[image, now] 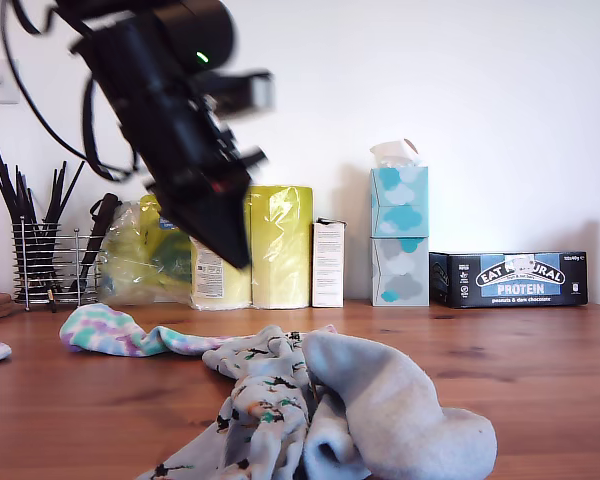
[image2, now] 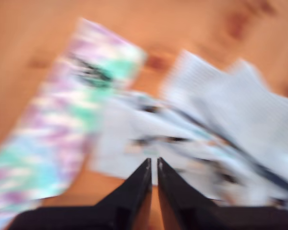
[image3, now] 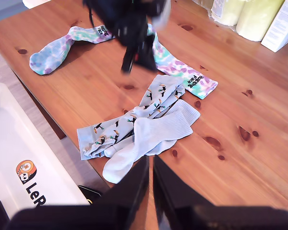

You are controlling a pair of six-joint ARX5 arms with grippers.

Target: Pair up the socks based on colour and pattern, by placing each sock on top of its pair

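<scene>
My first gripper (image2: 152,165) hangs above the sock heap on the wooden table (image: 540,370), jaws drawn almost together with only a sliver of gap and nothing between them; the first wrist view is smeared, so fine detail is lost. Just beyond its tips lies the bird-print pair (image3: 134,120), with one tie-dye sock (image3: 180,69) off to one side of it and the plain light-blue ribbed socks (image3: 153,134) on the other. In the second wrist view that arm (image3: 132,26) sits over the tie-dye sock, whose long axis runs diagonally across the table, cuff end toward the print socks. The other tie-dye sock (image3: 62,45) lies apart, curved near the table edge. My second gripper (image3: 150,177) is high and well back from the heap, jaws nearly closed, empty. Judgement: the first arm is much the nearer to both tie-dye socks, so pairing them should fall to it; it will need to open its jaws before descending. Writing: black lettering on the tie-dye cuff, too small to read with confidence. The dark box (image: 508,279) at the exterior view's right reads "EAT NATURAL PROTEIN". A white bin (image3: 19,158) below the table edge shows "LeR", the rest cut off.
</scene>
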